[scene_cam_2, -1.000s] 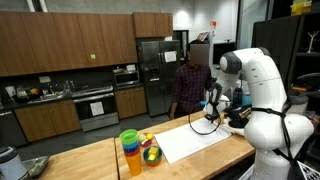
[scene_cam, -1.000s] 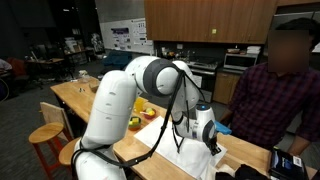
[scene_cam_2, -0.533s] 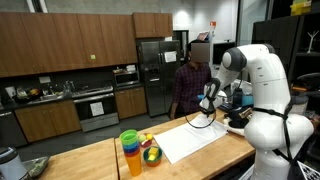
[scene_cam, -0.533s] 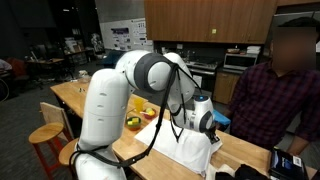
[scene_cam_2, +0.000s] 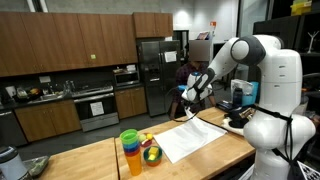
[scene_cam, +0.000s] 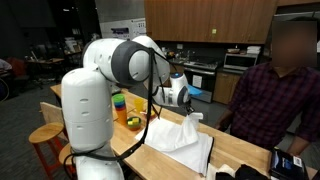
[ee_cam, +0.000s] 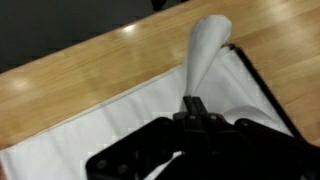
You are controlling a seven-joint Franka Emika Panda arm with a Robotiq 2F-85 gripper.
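A white cloth [scene_cam: 178, 143] lies spread on the wooden table [scene_cam: 75, 95]. One edge of it is pulled up into a peak under my gripper [scene_cam: 188, 98]. In the wrist view my gripper [ee_cam: 193, 101] is shut, and a raised fold of the white cloth [ee_cam: 206, 45] runs up from its tips. The white cloth [scene_cam_2: 192, 141] also shows below my gripper [scene_cam_2: 187, 97], which hangs a little above the table. A black cable [scene_cam_2: 207, 121] from the arm loops over the cloth's far side.
Stacked coloured cups [scene_cam_2: 130, 152] and a bowl of fruit [scene_cam_2: 151, 155] stand beside the cloth's end. A person [scene_cam: 268, 92] stands close behind the table. Wooden stools [scene_cam: 46, 133] are at the table's side. A dark device [scene_cam: 284, 161] lies at the table's corner.
My gripper has risen and swung across the cloth toward the cups, drawing the cloth's edge up with it. It was very slightly open before and is now shut.
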